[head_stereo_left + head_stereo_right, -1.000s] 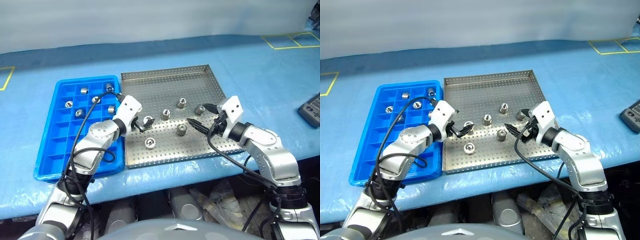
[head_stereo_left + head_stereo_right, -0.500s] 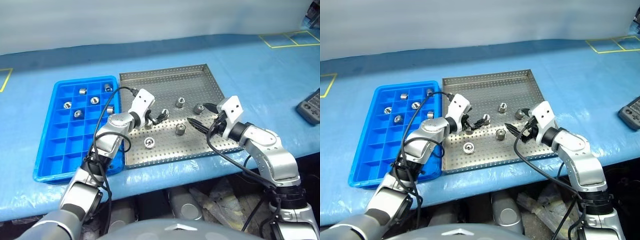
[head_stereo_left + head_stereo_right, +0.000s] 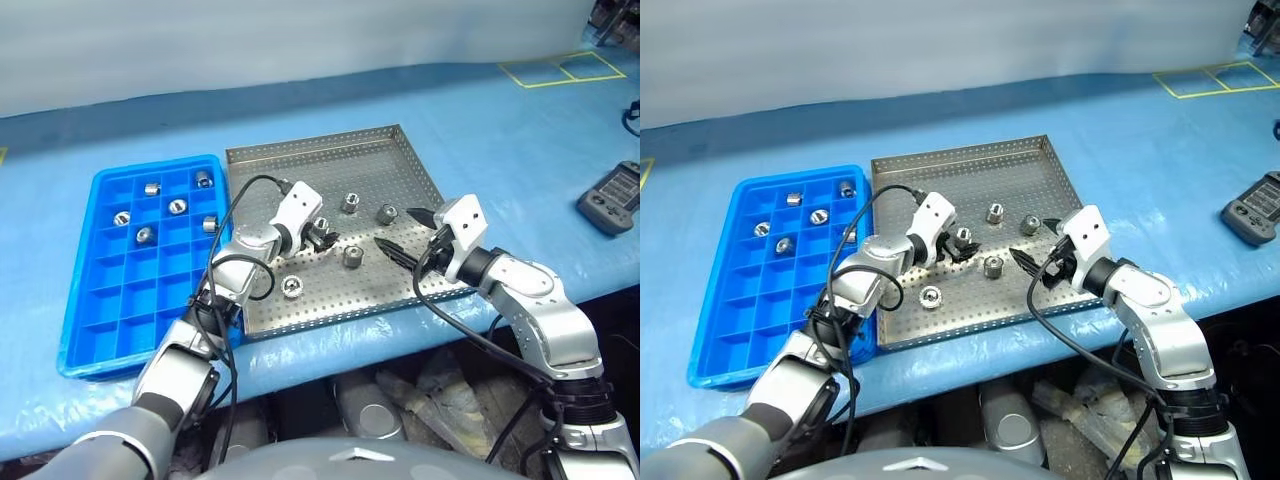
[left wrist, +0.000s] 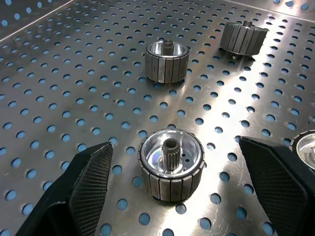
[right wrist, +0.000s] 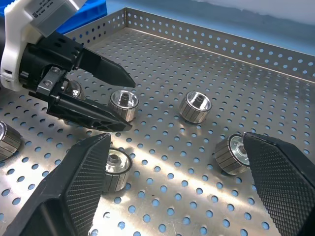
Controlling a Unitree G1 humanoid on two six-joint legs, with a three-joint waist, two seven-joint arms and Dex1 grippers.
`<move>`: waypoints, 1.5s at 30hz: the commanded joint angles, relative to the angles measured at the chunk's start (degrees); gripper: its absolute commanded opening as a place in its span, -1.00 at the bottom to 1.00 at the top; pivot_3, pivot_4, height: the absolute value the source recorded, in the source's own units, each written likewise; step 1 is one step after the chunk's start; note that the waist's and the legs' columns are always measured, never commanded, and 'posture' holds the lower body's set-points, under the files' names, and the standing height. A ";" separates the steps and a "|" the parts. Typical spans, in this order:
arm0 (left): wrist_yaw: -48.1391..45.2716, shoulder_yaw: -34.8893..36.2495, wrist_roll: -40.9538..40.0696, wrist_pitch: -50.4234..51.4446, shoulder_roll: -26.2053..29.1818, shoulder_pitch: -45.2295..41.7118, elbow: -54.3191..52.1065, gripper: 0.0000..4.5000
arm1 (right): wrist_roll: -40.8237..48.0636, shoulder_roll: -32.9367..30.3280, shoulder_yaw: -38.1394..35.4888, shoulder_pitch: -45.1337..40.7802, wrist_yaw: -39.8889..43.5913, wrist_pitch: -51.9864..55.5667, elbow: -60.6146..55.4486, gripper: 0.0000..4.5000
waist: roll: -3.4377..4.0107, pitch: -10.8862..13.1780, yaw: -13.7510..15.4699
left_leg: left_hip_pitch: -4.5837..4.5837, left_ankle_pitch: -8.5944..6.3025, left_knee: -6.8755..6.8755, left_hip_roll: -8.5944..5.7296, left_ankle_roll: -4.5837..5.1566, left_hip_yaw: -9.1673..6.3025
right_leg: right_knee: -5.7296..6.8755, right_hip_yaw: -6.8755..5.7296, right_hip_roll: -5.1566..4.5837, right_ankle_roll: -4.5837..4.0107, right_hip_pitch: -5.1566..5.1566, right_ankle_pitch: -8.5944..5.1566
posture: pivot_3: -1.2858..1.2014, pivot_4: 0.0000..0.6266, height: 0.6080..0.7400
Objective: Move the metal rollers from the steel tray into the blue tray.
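12 rollers (image 3: 352, 255) total: 6 on the steel tray (image 3: 300, 165), 6 in the blue tray (image 3: 120, 320), all twd its 12 o'clock end. 2 trays. 1 handheld controller (image 3: 612, 187) at 3 o'clock.

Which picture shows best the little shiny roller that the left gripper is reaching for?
The left wrist view: the roller stands upright, close up, between the open left gripper fingers, untouched. The right wrist view shows it farther off, seen from the side, between those fingers. In the head views it is tiny on the steel tray.
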 commanded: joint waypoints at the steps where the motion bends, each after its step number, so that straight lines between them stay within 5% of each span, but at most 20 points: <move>1: 0.73 -0.03 1.50 -0.89 -0.66 -1.19 1.90 0.99 | 0.45 -0.07 -1.32 -0.01 -0.28 -1.12 -2.22 1.00 | 0.01 0.00 -0.46 | 0.01 0.01 0.00 0.00 0.02 0.05 | 0.00 0.05 0.00 0.03 0.01 0.02 | -0.20 -0.52 1.00; 6: 1.40 0.43 2.49 -0.64 -1.15 -1.41 2.95 0.99 | 0.46 -0.06 -1.40 0.02 -0.45 -1.13 -2.22 1.00 | 0.06 -0.03 -1.47 | 0.02 0.02 0.02 -0.04 0.07 0.17 | 0.01 0.18 -0.02 0.13 0.06 0.07 | -0.20 -0.52 1.00; 11: 1.82 0.55 3.12 0.02 -0.56 -0.77 2.26 0.49 | 0.46 -0.18 -1.47 0.05 -0.57 -1.11 -2.20 1.00 | 0.09 -0.05 -1.65 | 0.03 0.03 0.04 -0.05 0.10 0.25 | 0.01 0.25 -0.02 0.19 0.07 0.10 | -0.20 -0.52 1.00; 16: 1.88 1.40 2.90 0.81 0.32 0.98 -0.42 0.49 | 0.34 -0.27 -1.38 -0.54 -0.48 -1.20 -1.79 1.00 | 0.12 -0.07 -2.09 | 0.05 0.03 0.04 -0.06 0.11 0.28 | 0.02 0.29 -0.02 0.21 0.08 0.11 | -0.19 -0.52 1.00; 23: 2.20 2.58 3.45 1.61 0.75 2.87 -2.35 -0.27 | 0.04 -0.11 -1.08 -1.22 -0.38 -1.42 -1.10 1.00 | 0.13 -0.08 -2.34 | 0.09 0.04 0.04 -0.05 0.11 0.32 | 0.03 0.32 -0.01 0.24 0.11 0.12 | -0.18 -0.52 1.00; 39: -0.11 8.97 -3.30 1.86 -0.80 3.82 -8.55 -0.27 | -0.28 0.65 -0.15 -1.49 -0.47 -1.73 -1.46 1.00 | 0.11 -0.07 -2.39 | 0.06 0.04 0.04 -0.05 0.12 0.33 | 0.01 0.33 -0.02 0.25 0.08 0.13 | -0.20 -0.52 1.00; 45: -2.48 12.74 -8.42 6.60 3.69 6.05 -19.28 -0.27 | -0.09 2.17 1.99 -1.14 0.74 -2.35 -2.04 1.00 | 0.08 -0.05 -2.92 | 0.03 0.03 0.03 -0.02 0.12 0.32 | -0.01 0.33 0.00 0.25 -0.04 0.13 | -0.20 -0.52 1.00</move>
